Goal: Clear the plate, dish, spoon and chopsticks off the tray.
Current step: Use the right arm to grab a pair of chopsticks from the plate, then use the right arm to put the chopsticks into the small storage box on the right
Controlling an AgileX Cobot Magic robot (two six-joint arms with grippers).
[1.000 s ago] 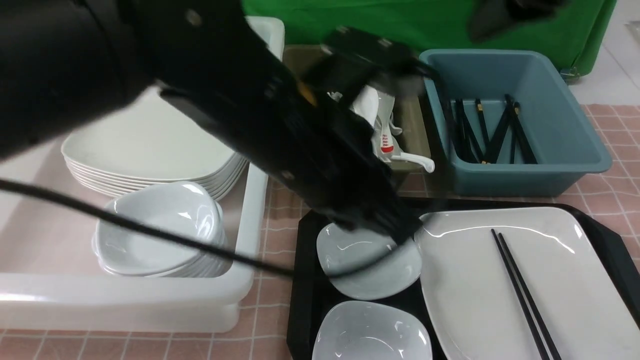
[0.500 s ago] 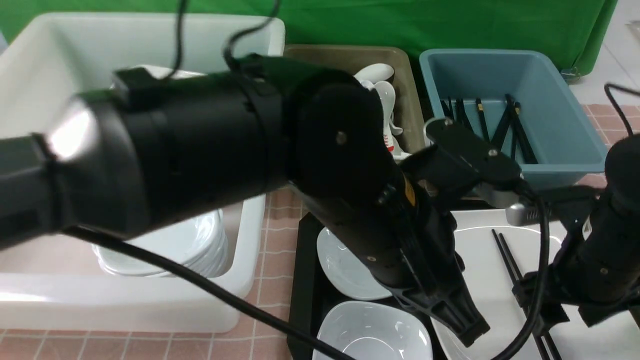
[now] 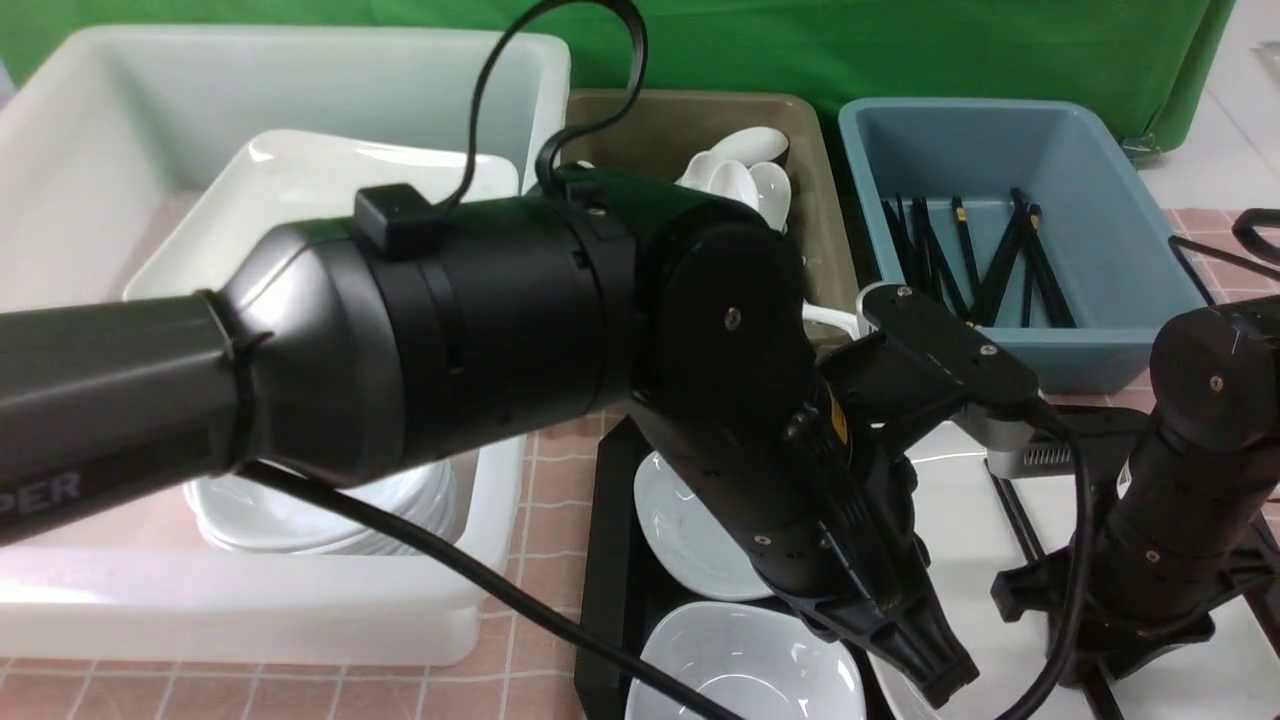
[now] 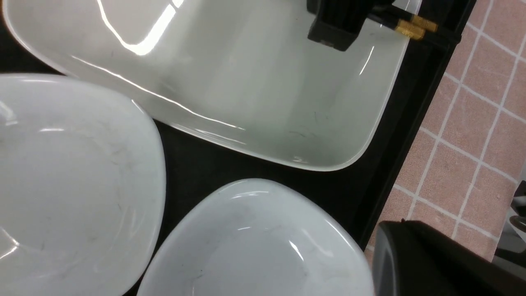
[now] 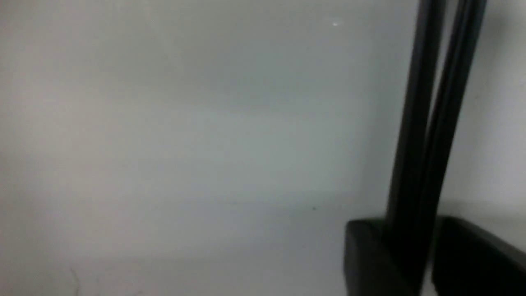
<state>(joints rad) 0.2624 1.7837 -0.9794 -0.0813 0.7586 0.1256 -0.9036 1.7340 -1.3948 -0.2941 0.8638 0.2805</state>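
We were on the chopsticks (image 5: pixel 415 123): right hand (image 5: pixel 411 250) straddled them on the plate (image 5: pixel 164 144), nearly closed, grip unclear; left hand (image 3: pixel 938 678) shut, empty. Next we needed a firm pinch, then lift.

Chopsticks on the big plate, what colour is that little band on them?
Gold, on black chopsticks; clearest in the left wrist view.
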